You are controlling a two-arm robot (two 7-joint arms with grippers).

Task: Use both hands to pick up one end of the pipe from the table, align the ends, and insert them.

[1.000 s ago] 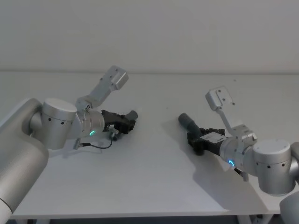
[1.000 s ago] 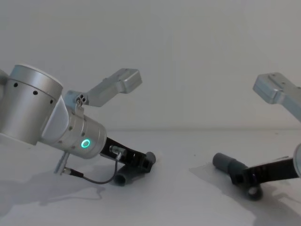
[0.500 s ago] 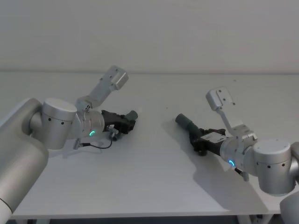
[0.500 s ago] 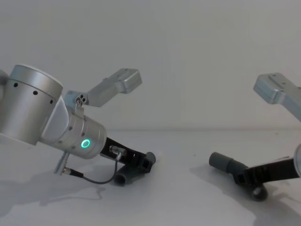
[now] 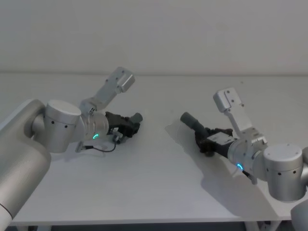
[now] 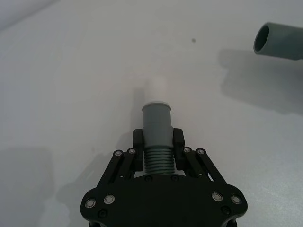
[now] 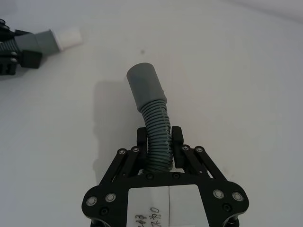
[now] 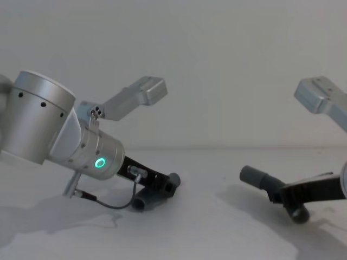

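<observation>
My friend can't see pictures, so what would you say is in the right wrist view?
The black two-finger right end effector grips a ribbed dark-grey hose piece, its wide grey cuff pointing over the white table. Farther off, the left end effector holds another hose piece with a whitish tip.

The right gripper has a white label stuck on its black body. A thin dark line runs down the middle of the label. At the end of the label away from the gripper's tip there are a few small dark marks, written by hand. They lie sideways and look like numbers, maybe a 2 and a 3, but they are too small and too close to the edge of the picture to read for sure. No other words, numbers, brand names or signs can be read.
</observation>
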